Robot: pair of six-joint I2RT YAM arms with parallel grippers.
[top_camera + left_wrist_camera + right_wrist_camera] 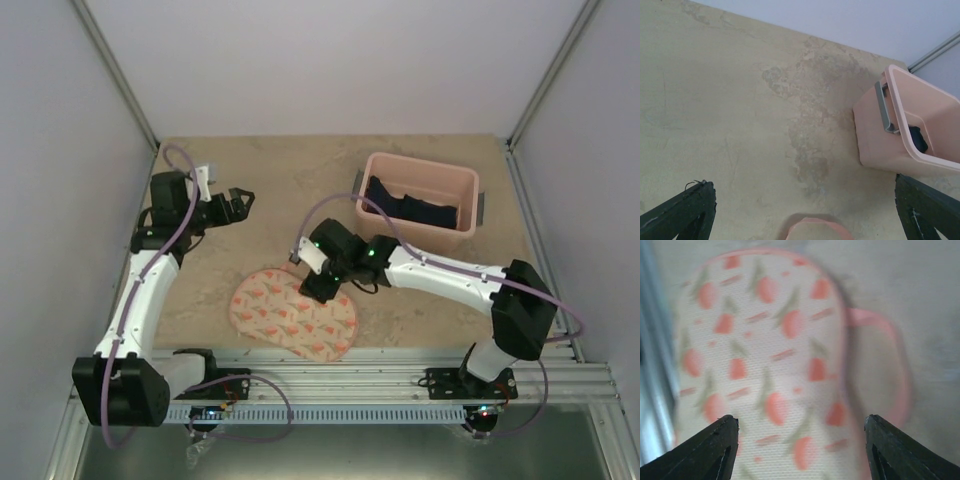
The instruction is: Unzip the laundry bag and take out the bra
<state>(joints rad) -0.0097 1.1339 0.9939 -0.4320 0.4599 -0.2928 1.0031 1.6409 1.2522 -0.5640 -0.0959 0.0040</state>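
Laundry bag (293, 312): flat on the table (270, 170) at the near edge, a little left of centre. Printed face up, pink trim round the outline.
Bra (415, 208): dark navy, bunched inside the pink tub (410, 232) toward the far right corner. Well apart from the pouch.
Right gripper (322, 283): over the far edge of the pouch, fingers spread wide, nothing between them. Wrist view is blurred, with printed mesh filling the gap below. Can't tell if the tips touch the fabric.
Left gripper (240, 200): toward the far left corner, above bare table. Fingers spread wide, holding nothing, well apart from pouch and tub.
Pink loop (890, 365): curves out beside the printed face in the right wrist view.
Zip: can't tell if open or closed.
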